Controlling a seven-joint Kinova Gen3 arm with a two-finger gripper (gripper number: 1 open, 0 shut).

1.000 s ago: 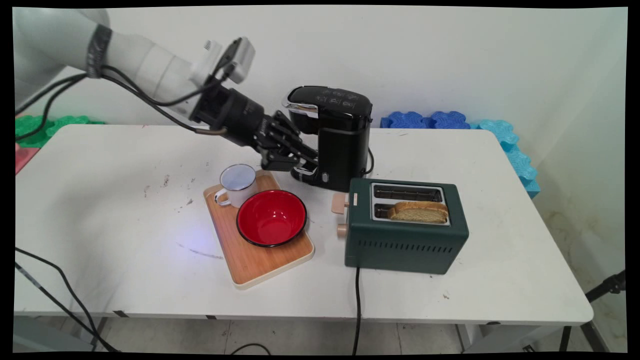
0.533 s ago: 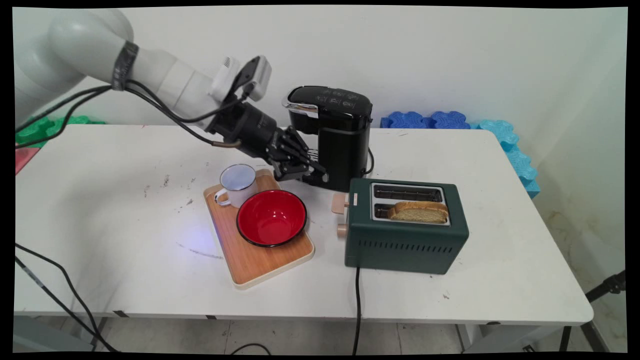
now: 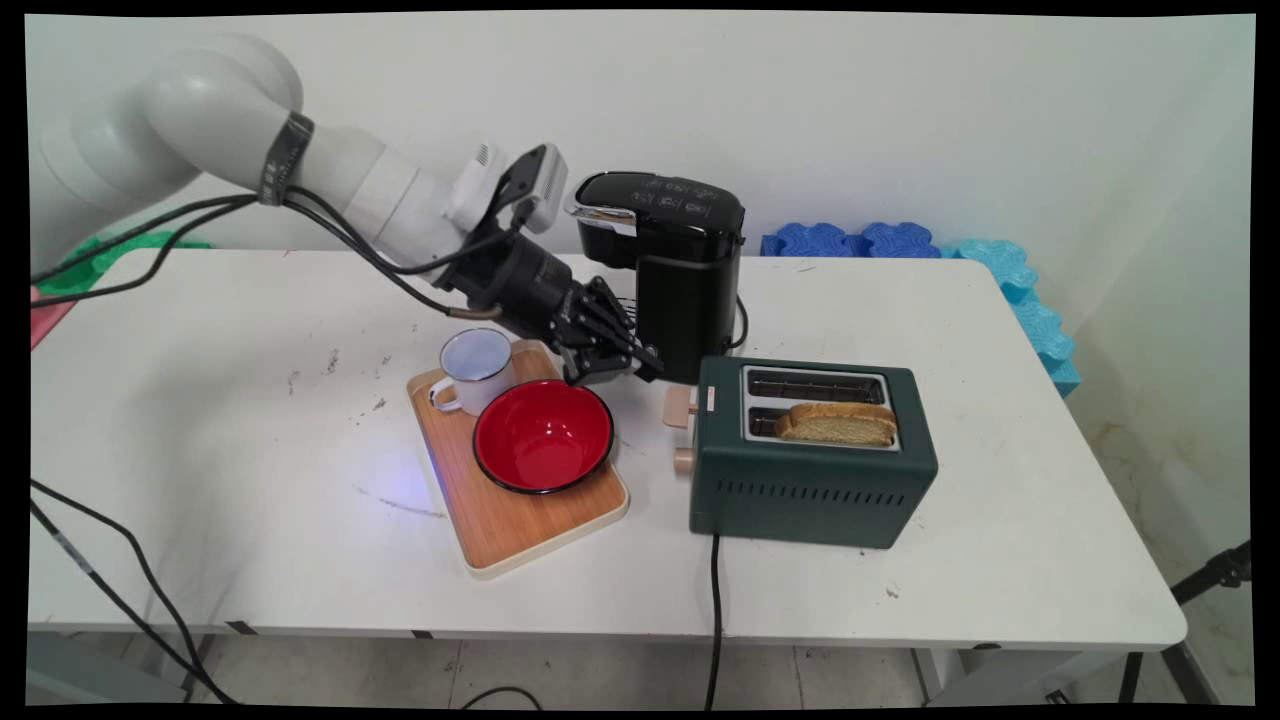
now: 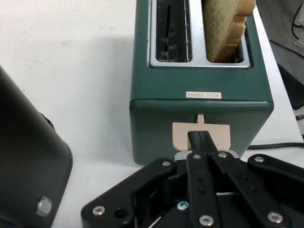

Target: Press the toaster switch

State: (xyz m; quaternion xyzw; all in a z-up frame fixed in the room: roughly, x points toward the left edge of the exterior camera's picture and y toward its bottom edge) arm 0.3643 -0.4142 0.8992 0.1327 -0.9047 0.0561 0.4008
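The black claw, fingers pressed together, hovers just beside the beige flat lever of the boxy green toaster. One rough slice of toast stands in the near slot.

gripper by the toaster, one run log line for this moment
gripper: shut, tips at lever | lever: beige, up | toaster: green, one bread slice in near slot | coffee machine: beside gripper
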